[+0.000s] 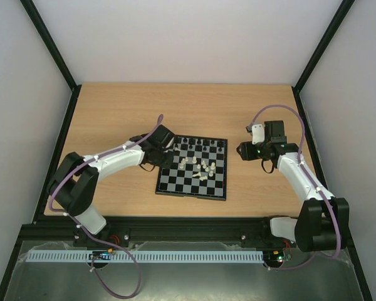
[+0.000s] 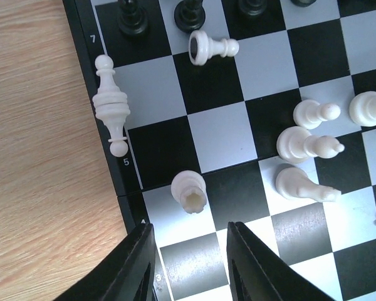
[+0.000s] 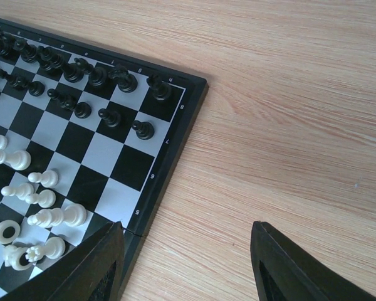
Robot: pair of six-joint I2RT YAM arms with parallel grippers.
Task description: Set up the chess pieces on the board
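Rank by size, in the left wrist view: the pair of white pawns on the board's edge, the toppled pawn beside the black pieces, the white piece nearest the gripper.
1. Edge pair: clearly longest.
2-3. Toppled pawn and nearest piece: alike; the latter is seen end-on, so unranked.

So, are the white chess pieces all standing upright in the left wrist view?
No, one cream-white pawn lies tipped on its side on the board, and two more lie along its left edge.

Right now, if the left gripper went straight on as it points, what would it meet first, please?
Probably the white piece just ahead of the left gripper, in line with the gap between its jaws; depth is unclear, so the board might come first.
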